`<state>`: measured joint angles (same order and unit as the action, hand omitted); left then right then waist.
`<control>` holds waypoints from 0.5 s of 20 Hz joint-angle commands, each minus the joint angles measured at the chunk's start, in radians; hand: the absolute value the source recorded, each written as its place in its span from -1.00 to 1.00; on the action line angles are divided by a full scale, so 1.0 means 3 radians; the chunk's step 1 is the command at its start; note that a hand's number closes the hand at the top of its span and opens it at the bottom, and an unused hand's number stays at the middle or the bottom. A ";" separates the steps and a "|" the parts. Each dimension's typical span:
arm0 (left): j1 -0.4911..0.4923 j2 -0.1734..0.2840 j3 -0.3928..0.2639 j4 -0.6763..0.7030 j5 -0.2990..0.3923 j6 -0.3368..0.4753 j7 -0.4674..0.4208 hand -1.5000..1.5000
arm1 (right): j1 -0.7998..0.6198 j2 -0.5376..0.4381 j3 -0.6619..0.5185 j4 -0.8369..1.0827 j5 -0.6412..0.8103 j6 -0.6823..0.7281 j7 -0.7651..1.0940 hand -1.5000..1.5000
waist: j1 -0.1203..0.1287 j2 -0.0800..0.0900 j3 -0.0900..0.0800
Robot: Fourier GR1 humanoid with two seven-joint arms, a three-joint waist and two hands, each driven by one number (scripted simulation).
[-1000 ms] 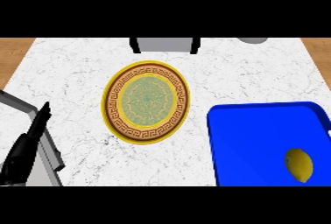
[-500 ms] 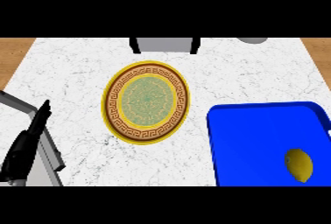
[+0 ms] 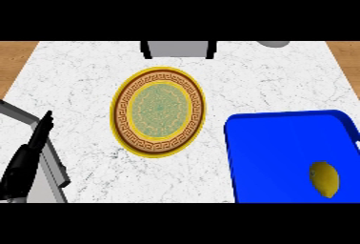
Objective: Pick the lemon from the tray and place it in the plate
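A yellow lemon (image 3: 325, 178) lies in the blue tray (image 3: 281, 152) at the lower right, near the tray's right side. The plate (image 3: 159, 111), yellow-rimmed with a brown key pattern and a green centre, sits on the white marble counter left of the tray. My left hand (image 3: 28, 155) rests at the lower left edge, fingers straight and pointing up, far from the lemon and touching nothing. My right hand shows nowhere in the view.
A grey block (image 3: 178, 48) stands at the counter's far edge behind the plate. A pale round object (image 3: 273, 43) peeks in at the top right. Wooden floor shows past the counter's left and right far corners.
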<state>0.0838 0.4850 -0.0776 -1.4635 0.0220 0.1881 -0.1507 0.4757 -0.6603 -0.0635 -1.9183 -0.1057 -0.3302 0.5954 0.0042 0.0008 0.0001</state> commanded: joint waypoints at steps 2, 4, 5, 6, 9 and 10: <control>-0.0272 -0.0170 0.0081 0.0346 -0.0077 -0.0060 -0.0013 0.00 | -0.0283 0.0221 0.0179 0.0238 0.0247 0.0164 0.0030 -1.00 | -0.0023 0.0001 -0.0001; -0.0004 -0.0151 0.0144 0.0342 -0.0109 -0.0118 -0.0337 0.00 | -0.0330 0.0285 0.0038 0.0548 0.0101 0.0379 -0.0233 -1.00 | -0.0015 -0.0001 0.0000; 0.0005 -0.0225 0.0052 0.0146 -0.0224 -0.0027 -0.0102 0.00 | -0.0348 0.0177 -0.0153 0.0606 0.0000 0.0588 -0.0277 -1.00 | -0.0018 -0.0004 0.0000; 0.0062 -0.0083 0.0133 -0.0167 -0.0131 -0.0121 0.0100 0.00 | -0.0541 0.0397 0.0140 0.0789 0.0257 0.0380 -0.0244 -1.00 | 0.0006 -0.0004 0.0002; 0.0030 -0.0160 0.0232 0.0077 -0.0196 -0.0229 -0.0097 0.00 | -0.0398 0.0424 -0.0006 0.0602 0.0234 0.0643 -0.0284 -1.00 | -0.0021 -0.0005 -0.0001; -0.0131 -0.0282 0.0106 0.0074 -0.0296 -0.0131 0.0100 0.00 | -0.0625 0.0419 0.0011 0.0825 0.0233 0.0696 -0.0264 -1.00 | -0.0018 -0.0002 0.0000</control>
<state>0.0866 0.4378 -0.0388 -1.4671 -0.0301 0.1496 -0.1431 0.3445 -0.5616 -0.0605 -1.7339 -0.0551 -0.1758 0.5305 0.0007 -0.0002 0.0002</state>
